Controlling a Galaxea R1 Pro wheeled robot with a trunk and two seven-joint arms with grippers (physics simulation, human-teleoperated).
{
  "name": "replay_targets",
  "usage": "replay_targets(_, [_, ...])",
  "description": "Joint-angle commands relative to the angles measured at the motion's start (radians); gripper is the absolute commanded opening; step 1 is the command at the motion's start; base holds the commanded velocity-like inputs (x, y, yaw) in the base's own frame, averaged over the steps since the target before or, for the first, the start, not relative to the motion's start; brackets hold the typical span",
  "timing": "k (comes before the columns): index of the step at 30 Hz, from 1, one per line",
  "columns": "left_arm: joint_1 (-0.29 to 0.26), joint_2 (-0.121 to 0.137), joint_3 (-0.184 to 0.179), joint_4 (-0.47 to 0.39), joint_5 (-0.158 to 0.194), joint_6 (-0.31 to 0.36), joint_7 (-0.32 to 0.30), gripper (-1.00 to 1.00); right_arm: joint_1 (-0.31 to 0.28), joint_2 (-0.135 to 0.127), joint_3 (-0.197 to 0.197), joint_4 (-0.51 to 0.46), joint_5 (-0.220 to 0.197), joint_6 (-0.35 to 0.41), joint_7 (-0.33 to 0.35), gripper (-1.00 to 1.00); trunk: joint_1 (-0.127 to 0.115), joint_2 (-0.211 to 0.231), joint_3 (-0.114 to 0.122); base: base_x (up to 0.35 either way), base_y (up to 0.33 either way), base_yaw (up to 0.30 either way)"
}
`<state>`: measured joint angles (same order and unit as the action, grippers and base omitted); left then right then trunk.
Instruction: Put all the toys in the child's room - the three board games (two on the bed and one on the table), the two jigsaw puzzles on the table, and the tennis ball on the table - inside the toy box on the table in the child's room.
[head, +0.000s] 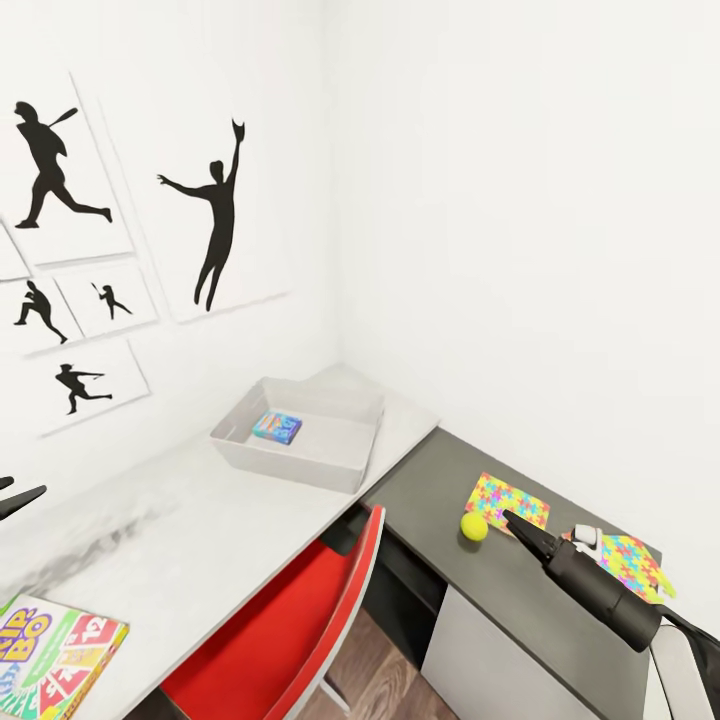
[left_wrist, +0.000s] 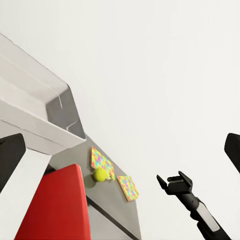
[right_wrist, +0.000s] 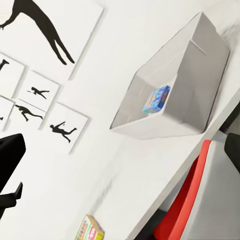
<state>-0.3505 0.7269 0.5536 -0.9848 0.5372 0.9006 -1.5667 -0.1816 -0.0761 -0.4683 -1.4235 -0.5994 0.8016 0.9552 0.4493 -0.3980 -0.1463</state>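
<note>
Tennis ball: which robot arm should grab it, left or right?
Probably the right. The right gripper hangs beside the tennis ball on the dark desk, open and empty. The left gripper sits far off, near the game box.

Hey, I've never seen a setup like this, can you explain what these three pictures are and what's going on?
It's a simulated two-armed robot in a child's room. The big picture comes from its head; the other two from cameras on each wrist. On the desk sits a grey toy box with a small blue game box inside. A yellow board game lies near the edge. On the dark section are a tennis ball and two jigsaw puzzles. The right gripper, jaws open, holds nothing and points toward the toy box. A red chair stands below.
</note>
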Motion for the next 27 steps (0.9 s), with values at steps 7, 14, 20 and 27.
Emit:
replay_targets(7, [-0.001, 0.0, -0.001, 0.0, 0.0, 0.011, -0.004, 1.0, -0.001, -0.001, 0.0, 0.0, -0.001, 0.005, 0.001, 1.0, 0.001, -0.002, 0.01, 0.0, 0.0, 0.0])
replay_targets(14, [-0.001, 0.0, -0.001, 0.0, 0.0, 0.011, -0.004, 1.0, -0.001, -0.001, 0.0, 0.001, 0.0, 0.004, -0.001, 1.0, 0.001, -0.002, 0.021, -0.032, 0.0, 0.0])
replay_targets(20, [-0.001, 0.0, -0.001, 0.0, 0.0, 0.011, -0.004, 1.0, -0.001, 0.001, 0.002, 0.0, 0.0, 0.004, -0.001, 1.0, 0.001, -0.002, 0.031, -0.091, 0.0, 0.0])
replay_targets(27, [-0.001, 0.0, 0.0, 0.0, 0.0, 0.011, -0.004, 1.0, -0.001, 0.001, 0.002, 0.0, 0.0, 0.004, -0.001, 1.0, 0.001, -0.002, 0.043, -0.021, 0.0, 0.0])
